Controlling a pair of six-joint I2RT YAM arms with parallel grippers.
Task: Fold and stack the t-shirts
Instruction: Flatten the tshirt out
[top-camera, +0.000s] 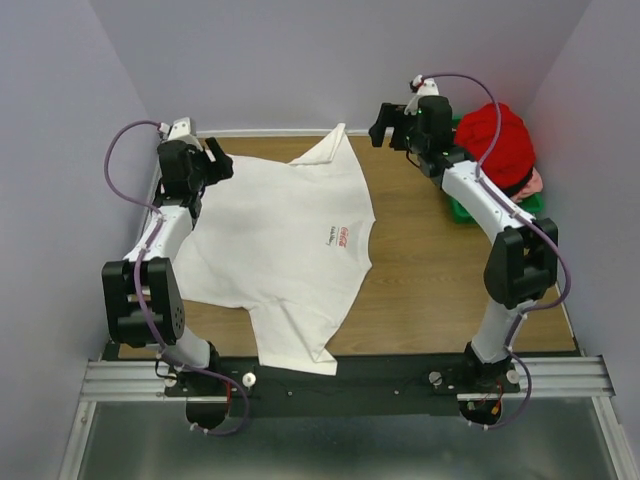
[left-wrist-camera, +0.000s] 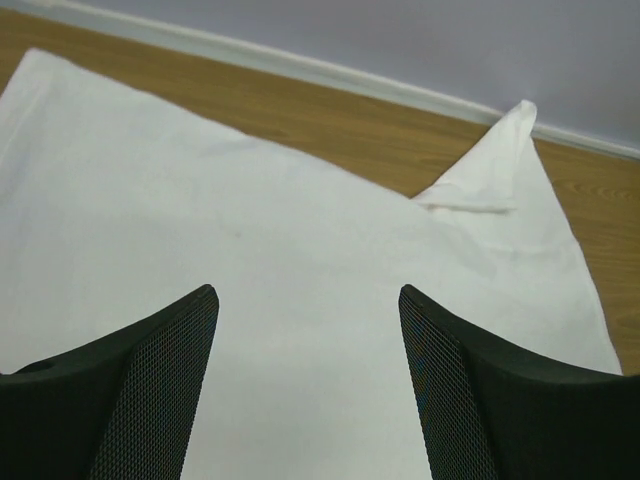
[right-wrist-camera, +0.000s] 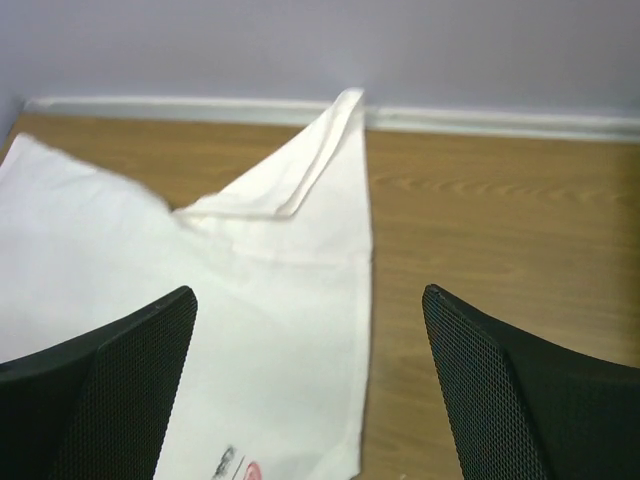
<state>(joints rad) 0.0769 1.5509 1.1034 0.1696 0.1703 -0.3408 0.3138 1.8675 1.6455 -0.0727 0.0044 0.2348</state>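
Hovering by far edge of white t-shirt (top-camera: 280, 250) spread on table (top-camera: 440, 290): left jaws wide, right jaws wide, both empty

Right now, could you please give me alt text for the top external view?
A white t-shirt with a small red chest logo lies spread on a wooden table. The left end effector and right end effector hover open near its far edge, holding nothing. A red t-shirt is heaped in a green bin at far right.
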